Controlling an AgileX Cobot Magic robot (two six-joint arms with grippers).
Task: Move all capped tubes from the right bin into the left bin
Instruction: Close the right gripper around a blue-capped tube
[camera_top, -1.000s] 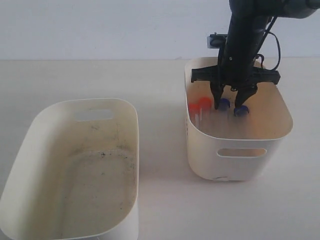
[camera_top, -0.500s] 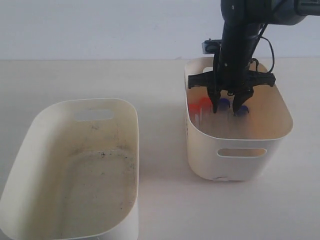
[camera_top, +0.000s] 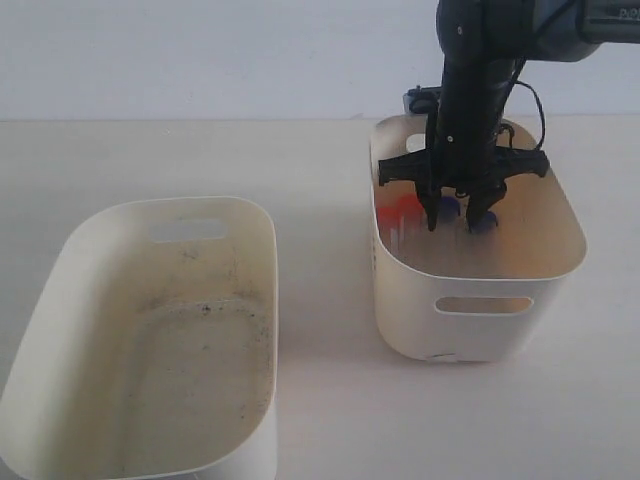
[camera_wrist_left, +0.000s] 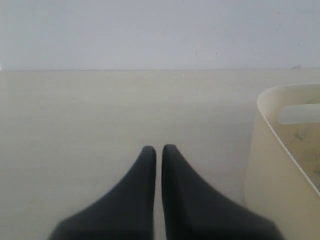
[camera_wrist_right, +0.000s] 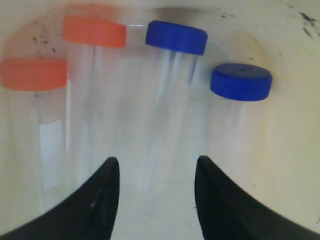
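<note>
Right claw (camera_top: 456, 218) spread apart and low inside the right bin (camera_top: 420, 320), holding nothing: I'm on the first pick.
Near left, the left bin (camera_top: 170, 380) has no tubes yet. Farther right, all four tubes (camera_wrist_right: 94, 31) lie side by side under the claw, a blue tube (camera_wrist_right: 176, 37) between its jaws. Next, I reckon: ease down, close on that one, and lift clear of the wall.
</note>
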